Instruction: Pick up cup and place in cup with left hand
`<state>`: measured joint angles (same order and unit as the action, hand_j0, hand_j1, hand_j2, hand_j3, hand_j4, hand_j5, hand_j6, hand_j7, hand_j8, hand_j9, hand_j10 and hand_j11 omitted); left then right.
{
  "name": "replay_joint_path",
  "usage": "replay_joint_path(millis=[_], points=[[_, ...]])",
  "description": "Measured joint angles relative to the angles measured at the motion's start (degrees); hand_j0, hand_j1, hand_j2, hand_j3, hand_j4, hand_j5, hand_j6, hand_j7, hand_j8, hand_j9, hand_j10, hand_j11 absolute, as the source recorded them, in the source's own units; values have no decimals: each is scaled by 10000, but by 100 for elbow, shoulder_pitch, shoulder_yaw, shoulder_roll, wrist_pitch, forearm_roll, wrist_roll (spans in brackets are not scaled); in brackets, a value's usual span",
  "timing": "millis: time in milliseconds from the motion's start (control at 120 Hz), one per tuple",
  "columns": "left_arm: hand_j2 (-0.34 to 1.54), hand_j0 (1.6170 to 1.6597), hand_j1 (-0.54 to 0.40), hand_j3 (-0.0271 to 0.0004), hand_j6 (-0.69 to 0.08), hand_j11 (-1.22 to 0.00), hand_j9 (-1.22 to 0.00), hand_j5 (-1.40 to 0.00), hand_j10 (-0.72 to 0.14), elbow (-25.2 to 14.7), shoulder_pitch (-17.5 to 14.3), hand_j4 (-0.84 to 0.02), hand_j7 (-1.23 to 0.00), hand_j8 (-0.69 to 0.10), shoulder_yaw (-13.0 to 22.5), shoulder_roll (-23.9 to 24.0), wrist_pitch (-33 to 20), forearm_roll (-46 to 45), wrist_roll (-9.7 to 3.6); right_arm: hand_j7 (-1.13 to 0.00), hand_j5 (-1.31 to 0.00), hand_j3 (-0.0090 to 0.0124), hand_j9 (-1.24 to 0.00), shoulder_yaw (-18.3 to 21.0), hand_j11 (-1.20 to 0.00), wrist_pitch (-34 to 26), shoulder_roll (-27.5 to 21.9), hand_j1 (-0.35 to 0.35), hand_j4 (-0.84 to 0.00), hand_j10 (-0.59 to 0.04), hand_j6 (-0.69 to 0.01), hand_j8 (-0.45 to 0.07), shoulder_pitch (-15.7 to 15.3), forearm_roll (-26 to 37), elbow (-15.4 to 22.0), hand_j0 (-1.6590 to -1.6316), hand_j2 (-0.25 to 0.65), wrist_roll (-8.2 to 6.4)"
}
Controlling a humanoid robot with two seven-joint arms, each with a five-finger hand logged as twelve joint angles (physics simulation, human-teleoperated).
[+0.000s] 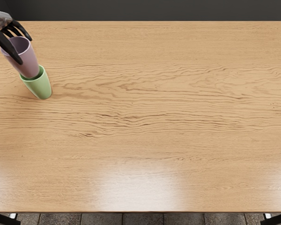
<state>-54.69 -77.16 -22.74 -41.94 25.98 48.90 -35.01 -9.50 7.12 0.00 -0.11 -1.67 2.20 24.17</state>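
At the far left of the table, my left hand [21,48] grasps a mauve cup [28,63], its thumb across the near left side and the other fingers around the far side by the rim. A light green cup [39,87] stands on the table below it. The mauve cup's lower end shows at the green cup's mouth and looks slightly inside it; how deep it sits is hard to tell. Most of the mauve cup is above the green rim.
The wooden table [150,112] fills most of the view, its far edge near the top and its front edge near the bottom. Dark table legs show at both lower corners, over a tiled floor. No right arm shows.
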Motion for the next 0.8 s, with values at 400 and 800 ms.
replay_joint_path(millis=[400, 800], points=[[2282, 16550, -1110, 0, -3547, -7152, -7199, -7418, -3936, 164, -9, -4974, -7219, -2885, -2, 115, 1, 5, 0, 0, -1, 0, -1, 1, -1, -1, 0, -3491, -6, -5, -9, -7, -2, 0, -4, -16581, 1, 0], [2214, 16549, -1115, 0, -3503, -7156, -7181, -7438, -3908, 276, -15, -4980, -7193, -2821, 13, 193, 0, 19, 1, 0, -1, 0, -1, 0, -1, -7, 0, -3491, -6, -5, -9, -7, -1, 0, -3, -16581, 2, 0]])
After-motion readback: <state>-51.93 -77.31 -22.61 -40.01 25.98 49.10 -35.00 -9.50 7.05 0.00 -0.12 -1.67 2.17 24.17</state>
